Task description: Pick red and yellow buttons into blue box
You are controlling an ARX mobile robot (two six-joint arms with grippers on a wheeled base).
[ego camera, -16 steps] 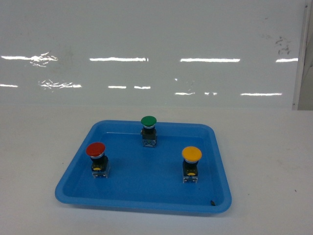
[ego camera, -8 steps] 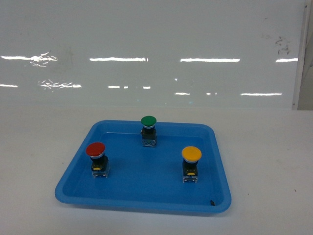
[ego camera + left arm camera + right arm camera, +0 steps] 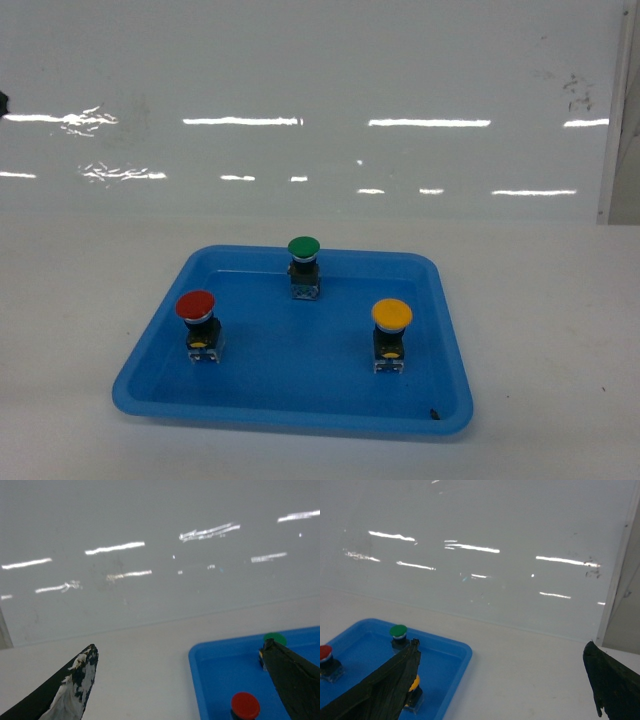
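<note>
The step in hand looks like the first reach: neither tool has closed on anything, and both buttons stand upright in the shallow blue tray (image 3: 150,365) on the white desk (image 3: 540,300). The red button (image 3: 196,306) sits at about 9 o'clock in the tray, near its left wall; the yellow button (image 3: 392,315) sits at about 3 o'clock, well apart from it; a green button (image 3: 303,247) stands at 12 o'clock near the far wall and should be left alone. To do this well, I judge each arm should take the button on its own side, descend from above, and grip the dark blocky base or the neck under the cap rather than the smooth domed cap, which could slip. The left tool (image 3: 180,680) is spread wide, its two dark fingers framing the tray's left corner with the red cap between them, so it is roughly lined up but high. The right tool (image 3: 502,680) is likewise spread, held high off to the right of the tray with the yellow button partly hidden behind its left finger. The tray holds only the three buttons and a small dark speck by its near right corner. The blue box itself is not visible in any view, so where to carry the buttons cannot be told from here.
</note>
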